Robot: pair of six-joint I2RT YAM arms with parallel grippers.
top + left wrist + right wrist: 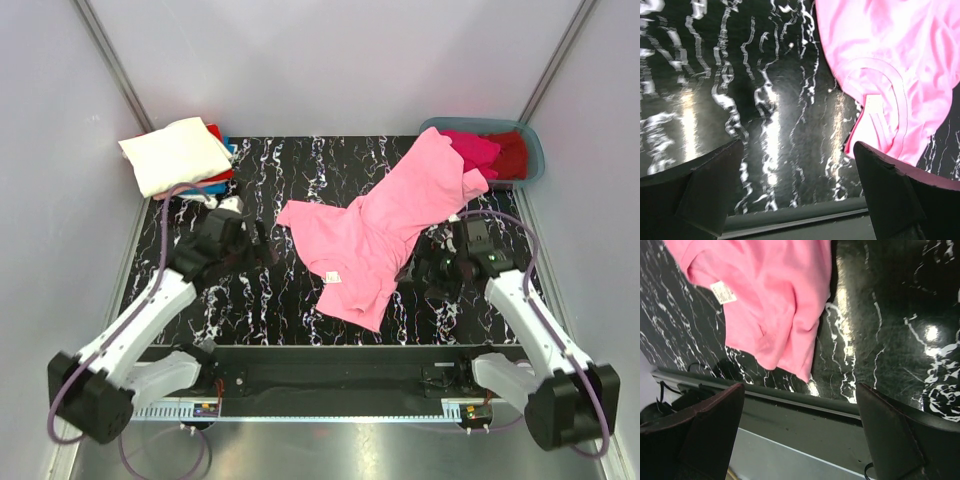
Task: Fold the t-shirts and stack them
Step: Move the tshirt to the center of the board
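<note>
A light pink t-shirt (pixel 380 225) lies crumpled and spread across the middle of the black marbled table, its far end draped up to the tub. Its collar and label show in the left wrist view (pixel 890 75) and the label again in the right wrist view (pixel 775 305). A cream-white folded shirt (pixel 175 153) tops a stack at the back left, with red and blue cloth under it. Magenta (pixel 472 148) and dark red (pixel 510 152) shirts lie in the tub. My left gripper (pixel 262 243) is open and empty, left of the pink shirt. My right gripper (pixel 425 272) is open and empty, right of it.
The grey-blue plastic tub (pixel 532 140) stands at the back right corner. The table's near edge is a dark rail (pixel 320 355) with the arm bases at its ends. Grey walls close in the left, right and back.
</note>
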